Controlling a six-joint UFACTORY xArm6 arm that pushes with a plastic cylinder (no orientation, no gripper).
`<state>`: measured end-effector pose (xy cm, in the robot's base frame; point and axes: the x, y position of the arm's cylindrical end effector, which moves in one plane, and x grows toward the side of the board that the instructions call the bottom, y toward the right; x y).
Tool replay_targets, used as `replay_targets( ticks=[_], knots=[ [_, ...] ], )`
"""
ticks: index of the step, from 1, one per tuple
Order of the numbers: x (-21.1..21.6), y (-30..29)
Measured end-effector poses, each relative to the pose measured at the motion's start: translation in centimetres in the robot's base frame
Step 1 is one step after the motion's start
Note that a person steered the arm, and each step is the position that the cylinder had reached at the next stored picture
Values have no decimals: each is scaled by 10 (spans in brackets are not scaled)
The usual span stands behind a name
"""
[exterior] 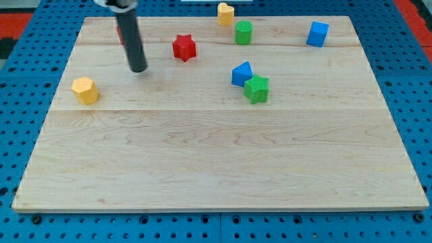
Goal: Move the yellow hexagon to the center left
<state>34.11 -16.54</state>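
Note:
The yellow hexagon (85,90) lies near the left edge of the wooden board (216,169), a little above mid-height. My tip (138,69) rests on the board up and to the right of the hexagon, apart from it. The rod rises toward the view's top left. A red block (120,32) is mostly hidden behind the rod; its shape cannot be made out.
A red star (183,47) lies right of my tip. A yellow heart-like block (225,13) and a green cylinder (243,32) sit at the top centre. A blue cube (317,34) is top right. A blue block (241,73) touches a green star (257,89) near centre.

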Motion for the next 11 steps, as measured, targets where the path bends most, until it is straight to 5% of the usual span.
replay_targets(
  ticks=[3,7,9,11],
  knots=[
    [-9,-35],
    [79,-41],
    [-1,-95],
    [40,-139]
  ],
)
